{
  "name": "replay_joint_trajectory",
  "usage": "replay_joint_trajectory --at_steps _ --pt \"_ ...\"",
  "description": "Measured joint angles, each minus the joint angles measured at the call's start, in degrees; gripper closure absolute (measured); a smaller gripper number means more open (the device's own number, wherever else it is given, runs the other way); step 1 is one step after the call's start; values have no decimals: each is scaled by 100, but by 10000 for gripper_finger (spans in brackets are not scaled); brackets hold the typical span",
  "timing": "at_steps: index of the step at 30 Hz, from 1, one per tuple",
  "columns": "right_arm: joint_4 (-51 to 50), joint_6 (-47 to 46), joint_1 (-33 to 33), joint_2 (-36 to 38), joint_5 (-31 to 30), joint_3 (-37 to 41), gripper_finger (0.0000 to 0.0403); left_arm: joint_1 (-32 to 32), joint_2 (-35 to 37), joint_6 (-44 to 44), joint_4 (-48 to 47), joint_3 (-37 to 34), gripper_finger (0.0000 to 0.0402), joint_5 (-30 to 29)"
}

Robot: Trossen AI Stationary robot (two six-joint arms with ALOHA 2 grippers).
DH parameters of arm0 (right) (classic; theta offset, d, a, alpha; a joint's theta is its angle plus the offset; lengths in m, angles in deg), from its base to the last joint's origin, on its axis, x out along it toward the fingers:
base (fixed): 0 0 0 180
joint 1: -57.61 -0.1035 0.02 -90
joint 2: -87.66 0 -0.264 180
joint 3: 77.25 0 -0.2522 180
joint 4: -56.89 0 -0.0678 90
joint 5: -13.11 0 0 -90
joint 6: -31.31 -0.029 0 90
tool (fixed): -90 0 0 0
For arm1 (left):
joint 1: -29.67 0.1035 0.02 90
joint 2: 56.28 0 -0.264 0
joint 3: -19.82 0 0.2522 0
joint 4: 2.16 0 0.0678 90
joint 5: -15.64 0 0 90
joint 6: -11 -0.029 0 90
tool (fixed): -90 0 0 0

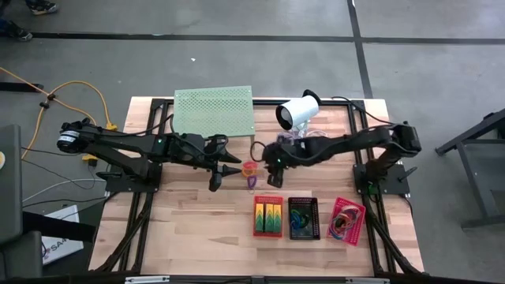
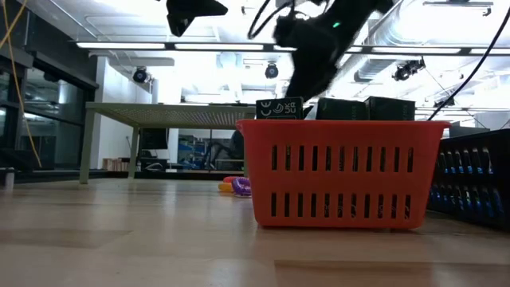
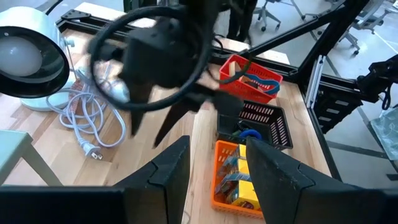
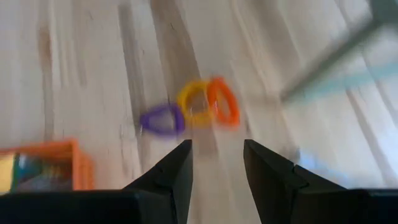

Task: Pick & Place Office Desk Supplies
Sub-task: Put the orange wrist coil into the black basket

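On a wooden table [image 1: 197,229], three small baskets sit in a row near the front edge: a red basket [image 1: 268,215] holding green packs [image 1: 269,213], a black basket [image 1: 302,218] and a pink basket [image 1: 346,220]. Coloured loops [image 1: 250,172], purple, yellow and orange, lie loose on the wood behind the red one, between the two arms. Right gripper [image 4: 216,163] hangs above them, empty, its fingers apart and the loops just ahead. Left gripper [image 1: 222,172] waits high above the table, also spread and empty. Judging from this, the right arm is lining up to pick a loop; next it must drop, straddle one loop and close.
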Motion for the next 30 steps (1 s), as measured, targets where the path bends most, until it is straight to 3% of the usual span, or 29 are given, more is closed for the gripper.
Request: replay_joint_trajectory --at_steps 6,14,24,30 --pt "1009 930 427 -457 666 -5 272 0 0 0 46 0 249 1" --pt "1630 1114 780 -902 1513 -4 272 2 0 0 80 0 249 0" --pt "1816 1330 690 -1335 1409 12 272 0 0 0 151 0 249 1" --pt "2198 1543 574 -1665 916 -5 272 0 0 0 194 -2 249 2"
